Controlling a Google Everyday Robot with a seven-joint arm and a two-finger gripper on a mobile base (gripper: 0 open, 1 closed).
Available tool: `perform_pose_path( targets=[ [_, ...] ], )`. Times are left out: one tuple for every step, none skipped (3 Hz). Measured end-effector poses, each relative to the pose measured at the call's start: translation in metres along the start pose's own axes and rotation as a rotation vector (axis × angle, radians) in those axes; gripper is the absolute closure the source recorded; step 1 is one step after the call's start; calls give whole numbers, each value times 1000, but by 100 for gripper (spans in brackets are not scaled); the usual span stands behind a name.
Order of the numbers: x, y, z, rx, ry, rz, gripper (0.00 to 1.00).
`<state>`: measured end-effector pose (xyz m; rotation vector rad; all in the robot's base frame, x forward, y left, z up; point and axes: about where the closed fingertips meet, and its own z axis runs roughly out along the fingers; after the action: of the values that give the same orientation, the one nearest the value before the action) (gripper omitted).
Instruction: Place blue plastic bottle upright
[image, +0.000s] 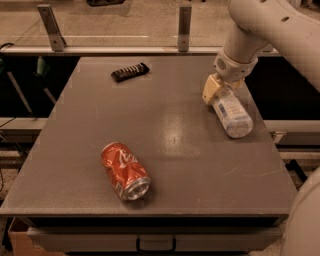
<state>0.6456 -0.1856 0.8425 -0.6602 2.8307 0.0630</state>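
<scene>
Blue plastic bottle (232, 112): lies on its side on the counter, near the right edge and somewhat towards the far right corner.
Bottle's lie: its long axis runs slantwise; the far end points to the back of the counter, the near end to the right edge and the front.
Bottle's look: clear body with a pale label around it; the far end, where the cap would be, is hidden by the gripper.
Gripper (220, 95): down at the bottle's far end, its tan tip against the bottle's left side, just above the counter.
Gripper's hold: I cannot tell whether it is clamped on the bottle or merely set around it, as the far side is hidden.
Arm (260, 30): white, comes in from the upper right and bends down to the gripper.
Counter (175, 140): flat, dark grey.
Red soda can (126, 171): dented, on its side near the front edge, left of the middle, well apart from the bottle, its open end towards the front.
Black flat object (130, 71): lies near the back edge, left of the middle; what it is cannot be told.
Metal posts (185, 27): stand upright behind the back edge.
</scene>
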Motion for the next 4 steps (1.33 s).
perform_pose_path(
  targets=[
    [-24,13,-26,-105,-142,-69,96],
    [-50,37,-69,-254,-326,-211,100],
    [-66,58,-116,-416,-541,-367,100],
    [-65,72,-154,-541,-771,-508,100]
  ],
)
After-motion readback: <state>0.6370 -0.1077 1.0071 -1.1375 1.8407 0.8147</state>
